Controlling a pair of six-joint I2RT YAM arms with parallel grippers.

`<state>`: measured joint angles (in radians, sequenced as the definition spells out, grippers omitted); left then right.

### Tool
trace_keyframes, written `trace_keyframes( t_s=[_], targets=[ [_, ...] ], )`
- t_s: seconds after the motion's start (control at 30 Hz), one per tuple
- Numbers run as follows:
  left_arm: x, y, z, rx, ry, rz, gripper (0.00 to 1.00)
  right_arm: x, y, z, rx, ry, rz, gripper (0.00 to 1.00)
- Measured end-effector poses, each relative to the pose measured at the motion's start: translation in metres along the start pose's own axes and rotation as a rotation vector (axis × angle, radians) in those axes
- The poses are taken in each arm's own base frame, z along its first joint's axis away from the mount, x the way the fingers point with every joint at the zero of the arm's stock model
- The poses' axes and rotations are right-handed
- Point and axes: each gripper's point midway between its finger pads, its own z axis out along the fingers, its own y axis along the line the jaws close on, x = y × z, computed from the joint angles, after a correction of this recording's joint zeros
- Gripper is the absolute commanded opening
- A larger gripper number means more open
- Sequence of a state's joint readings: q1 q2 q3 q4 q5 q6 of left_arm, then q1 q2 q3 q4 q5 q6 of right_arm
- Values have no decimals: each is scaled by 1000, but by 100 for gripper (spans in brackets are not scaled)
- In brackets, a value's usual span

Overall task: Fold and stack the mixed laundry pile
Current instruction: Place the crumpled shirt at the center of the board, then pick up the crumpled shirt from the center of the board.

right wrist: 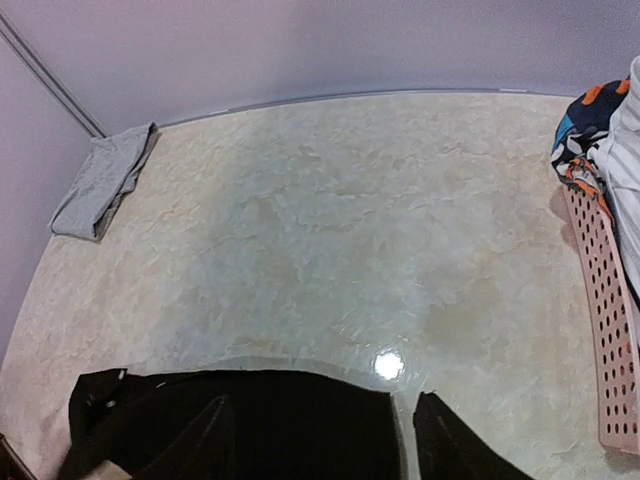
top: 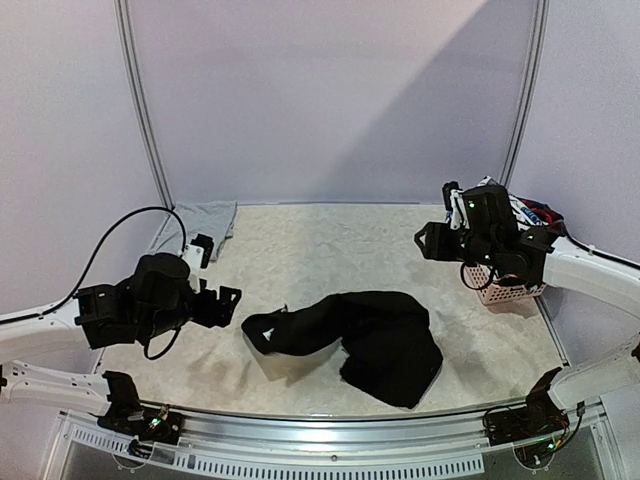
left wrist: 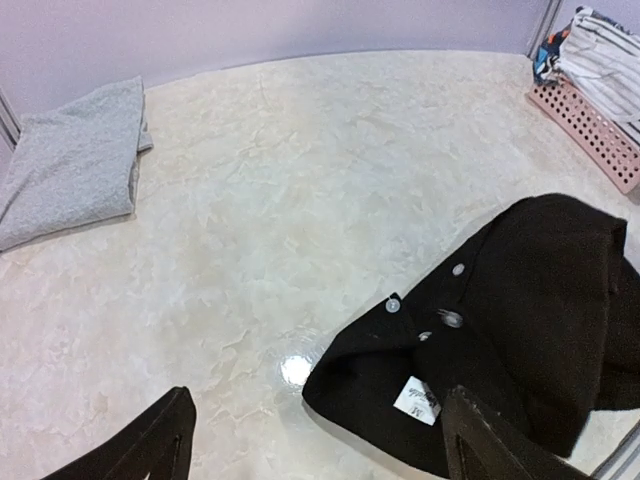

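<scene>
Large black trousers (top: 372, 338) with buttons and a white label lie crumpled at the table's middle front. My left gripper (top: 230, 305) is open and empty, just left of their waistband end. In the left wrist view the gripper (left wrist: 320, 455) hovers over the table, with the trousers (left wrist: 530, 300) by the right finger (left wrist: 485, 445). My right gripper (top: 428, 242) is open and empty, raised next to the basket. In its wrist view the gripper (right wrist: 325, 445) hangs above the trousers (right wrist: 290, 425). Folded light grey trousers (top: 205, 218) lie at the back left. A white black-striped piece (left wrist: 605, 55) and coloured bits (right wrist: 583, 130) hang over the basket.
The pink perforated basket (top: 503, 291) stands at the table's right edge, partly hidden behind my right arm. Metal frame posts (top: 140, 100) rise at the back corners before a lilac backdrop. A black cable (top: 110, 235) loops over the left arm.
</scene>
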<state>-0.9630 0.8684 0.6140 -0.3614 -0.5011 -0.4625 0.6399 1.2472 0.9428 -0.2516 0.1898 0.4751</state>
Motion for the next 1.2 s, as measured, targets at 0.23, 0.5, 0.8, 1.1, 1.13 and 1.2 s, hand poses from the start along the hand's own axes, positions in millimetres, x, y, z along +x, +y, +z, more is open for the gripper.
trace_keyframes(
  t_s=[0.23,0.5,0.8,1.1,1.13,1.2],
  targets=[
    [30,-9,24,-4,120,36,84,-37,45,-22,-74,-48,2,70],
    [63,-62,33,171,238,147,88,46,127,-28,-156,173,-178,67],
    [96,-135,45,291,327,329,93,156,143,-43,-132,401,-309,69],
    [117,-167,56,265,322,440,97,235,94,-37,-3,536,-261,73],
    [119,-166,59,255,323,446,97,238,92,-35,12,539,-253,72],
    [125,-164,66,230,327,458,97,241,93,-29,28,534,-232,71]
  ],
)
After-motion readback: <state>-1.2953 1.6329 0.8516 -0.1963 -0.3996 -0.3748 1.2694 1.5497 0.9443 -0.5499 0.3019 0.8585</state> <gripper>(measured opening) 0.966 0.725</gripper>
